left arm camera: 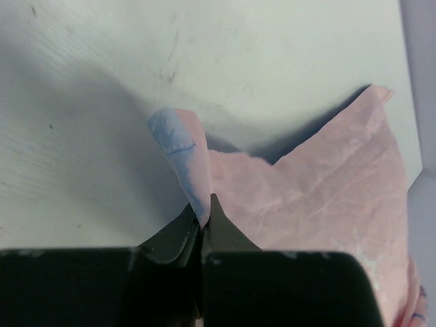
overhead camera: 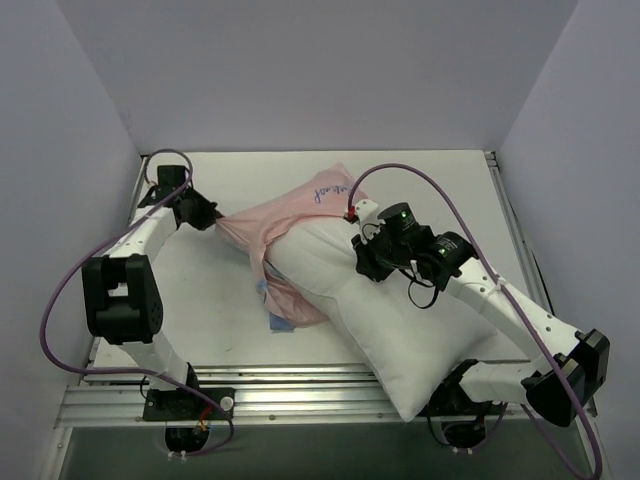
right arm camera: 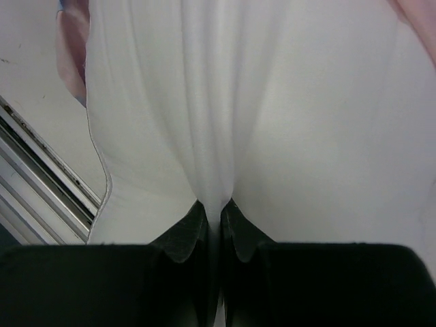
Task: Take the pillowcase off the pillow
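The white pillow (overhead camera: 400, 330) lies diagonally across the table, its near corner over the front rail. The pillowcase (overhead camera: 285, 220), pink side out with a blue bit low at the left, covers only the pillow's far end. My left gripper (overhead camera: 212, 215) is shut on the pillowcase's left edge; the left wrist view shows the pink and blue fabric (left arm camera: 327, 191) pinched between its fingertips (left arm camera: 206, 212). My right gripper (overhead camera: 362, 262) is shut on a fold of the pillow (right arm camera: 218, 136), seen pinched in the right wrist view (right arm camera: 216, 206).
The metal rails (overhead camera: 280, 385) run along the table's front edge under the pillow's corner. White walls close in left, right and back. Purple cables loop over both arms. Bare tabletop (overhead camera: 430, 180) lies behind the right arm.
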Motion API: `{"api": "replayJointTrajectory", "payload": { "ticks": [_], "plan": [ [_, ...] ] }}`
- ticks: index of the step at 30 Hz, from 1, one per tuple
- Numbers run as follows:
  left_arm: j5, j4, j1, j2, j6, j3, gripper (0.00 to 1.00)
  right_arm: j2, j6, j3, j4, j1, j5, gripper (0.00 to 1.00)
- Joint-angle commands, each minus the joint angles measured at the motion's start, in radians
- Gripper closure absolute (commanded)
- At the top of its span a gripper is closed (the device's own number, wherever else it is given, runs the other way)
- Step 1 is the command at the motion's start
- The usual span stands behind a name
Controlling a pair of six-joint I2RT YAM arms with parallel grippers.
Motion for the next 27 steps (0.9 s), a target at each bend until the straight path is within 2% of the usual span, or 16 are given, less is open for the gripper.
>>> {"api": "replayJointTrajectory", "payload": {
  "ticks": [1,6,10,14,19,27],
  "plan": [
    [-0.113,-0.025,0.084,0.010,0.053,0.138,0.98,-0.046,0.034,-0.013,-0.039,-0.025,0.131,1.00],
    [-0.208,-0.072,0.148,0.032,0.115,0.283,0.98,-0.116,0.068,0.013,-0.094,-0.089,0.248,1.00],
    [-0.289,-0.088,0.153,0.044,0.194,0.434,0.98,-0.185,0.094,0.076,-0.141,-0.213,0.330,1.00],
    [-0.335,-0.086,0.153,0.056,0.266,0.544,0.98,-0.216,0.095,0.138,-0.164,-0.278,0.406,1.00],
    [-0.442,-0.102,0.153,0.076,0.350,0.691,0.98,-0.288,0.105,0.176,-0.131,-0.304,0.534,1.00],
    [-0.640,-0.124,0.159,0.132,0.494,0.877,0.98,-0.379,0.078,0.178,-0.071,-0.306,0.645,1.00]
  ]
}}
